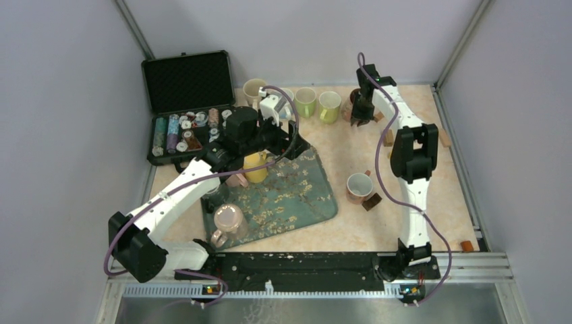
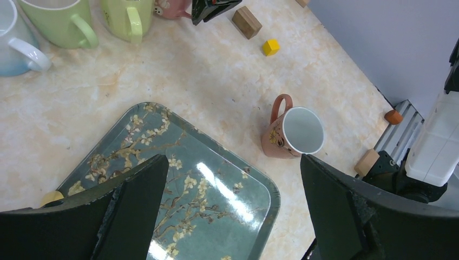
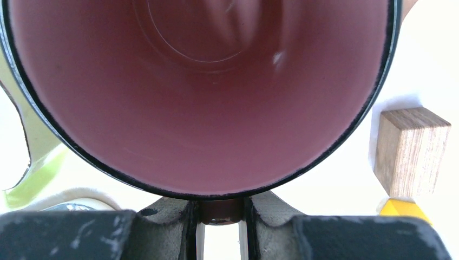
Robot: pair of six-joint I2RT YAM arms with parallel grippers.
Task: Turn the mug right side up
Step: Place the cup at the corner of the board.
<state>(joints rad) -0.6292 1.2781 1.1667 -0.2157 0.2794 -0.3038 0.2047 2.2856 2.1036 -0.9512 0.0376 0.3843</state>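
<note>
The mug [image 3: 205, 97] has a black rim and a maroon inside, and its open mouth fills the right wrist view, facing the camera. My right gripper [image 3: 220, 216] is shut on its dark handle, which is pinched between the two fingers. From above, this gripper [image 1: 362, 115] points down at the back of the table, with the brown mug [image 1: 350, 108] just to its left, beside the green mugs. My left gripper [image 2: 233, 162] hangs open over the floral tray [image 2: 254, 216], holding nothing.
A floral pink mug [image 2: 295, 132] stands upright right of the tray. Two green mugs [image 1: 305, 101] [image 1: 330, 106] line the back. A yellow mug [image 1: 256, 165] and a clear mug [image 1: 228, 219] sit on the tray. Wooden block [image 3: 411, 151] and open chip case [image 1: 189, 101] lie nearby.
</note>
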